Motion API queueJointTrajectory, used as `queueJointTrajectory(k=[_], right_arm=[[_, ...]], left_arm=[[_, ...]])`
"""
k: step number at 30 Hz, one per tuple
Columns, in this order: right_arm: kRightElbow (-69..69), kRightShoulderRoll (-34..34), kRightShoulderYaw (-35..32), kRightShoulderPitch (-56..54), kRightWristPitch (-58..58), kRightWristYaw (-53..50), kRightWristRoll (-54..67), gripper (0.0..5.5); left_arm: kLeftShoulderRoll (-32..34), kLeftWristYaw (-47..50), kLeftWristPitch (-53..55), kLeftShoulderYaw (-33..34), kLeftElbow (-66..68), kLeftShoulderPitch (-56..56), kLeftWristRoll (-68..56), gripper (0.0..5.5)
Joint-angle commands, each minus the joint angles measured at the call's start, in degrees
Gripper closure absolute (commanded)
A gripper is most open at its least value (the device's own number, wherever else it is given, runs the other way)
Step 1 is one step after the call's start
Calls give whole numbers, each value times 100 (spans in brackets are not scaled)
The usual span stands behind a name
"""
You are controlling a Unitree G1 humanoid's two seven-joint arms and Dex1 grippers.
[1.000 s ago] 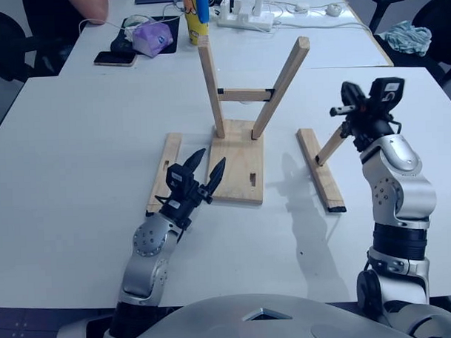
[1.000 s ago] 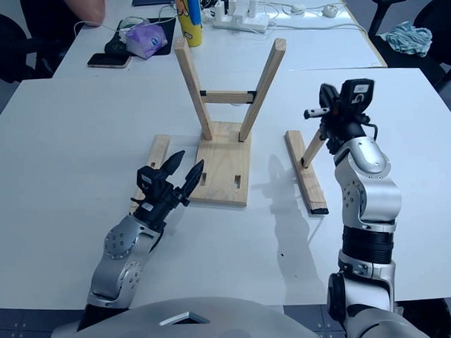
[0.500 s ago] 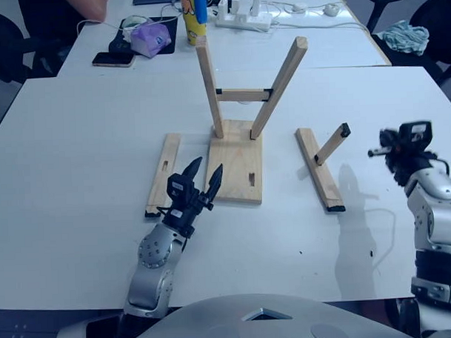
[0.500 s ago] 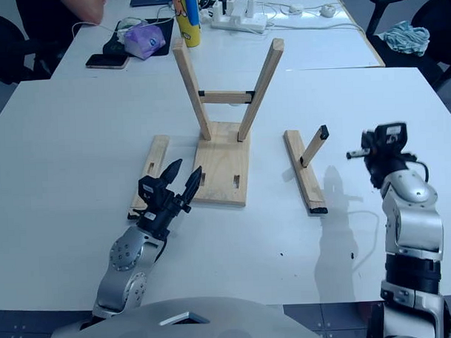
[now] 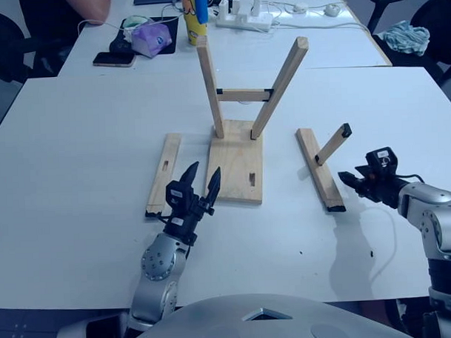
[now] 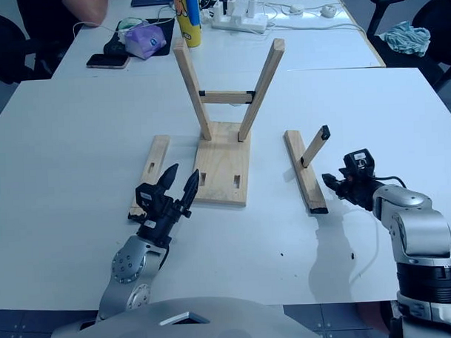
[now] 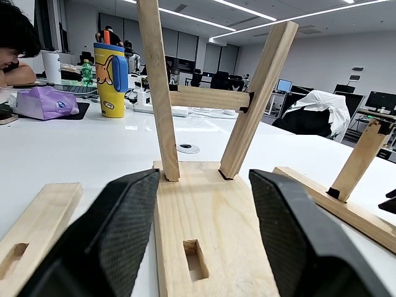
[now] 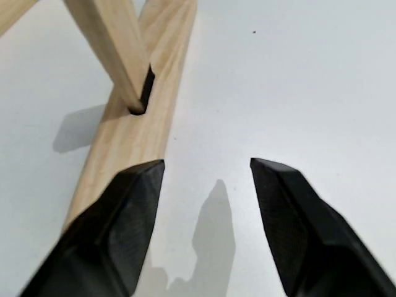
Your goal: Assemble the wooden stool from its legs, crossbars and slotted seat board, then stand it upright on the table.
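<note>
Dropping from up by the short peg (image 5: 333, 144), the right tool (image 5: 347, 181) now sits low over the desk (image 5: 76, 144), fingers apart and empty, just beside the near end of the right-hand board (image 5: 315, 160) that carries that leaning peg. The left tool (image 5: 204, 168) has eased back a little; its fingers are spread with nothing between them, and it hovers at the near edge of the seat board (image 5: 237, 172), beside the left-hand board (image 5: 164, 171). Two legs (image 5: 210, 88) joined by a crossbar (image 5: 245, 95) stand on the seat board. A sideways nudge from the right tool would likely skid the loose board or unseat the peg; a bump to the seat board could tip the standing legs.
</note>
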Motion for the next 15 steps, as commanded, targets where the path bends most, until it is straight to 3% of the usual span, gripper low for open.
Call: queueJointTrajectory(k=[1, 8, 15], right_arm=[[-133, 150, -78, -299, 463, -83, 230, 229], [-471, 413, 157, -182, 835, -296, 300, 215], [-716, 1018, 519, 571, 321, -916, -115, 215]], left_arm=[[59, -30, 54, 46, -18, -83, 7, 283], [128, -154, 157, 66, 0, -209, -69, 283], [346, -469, 422, 124, -46, -453, -258, 283]])
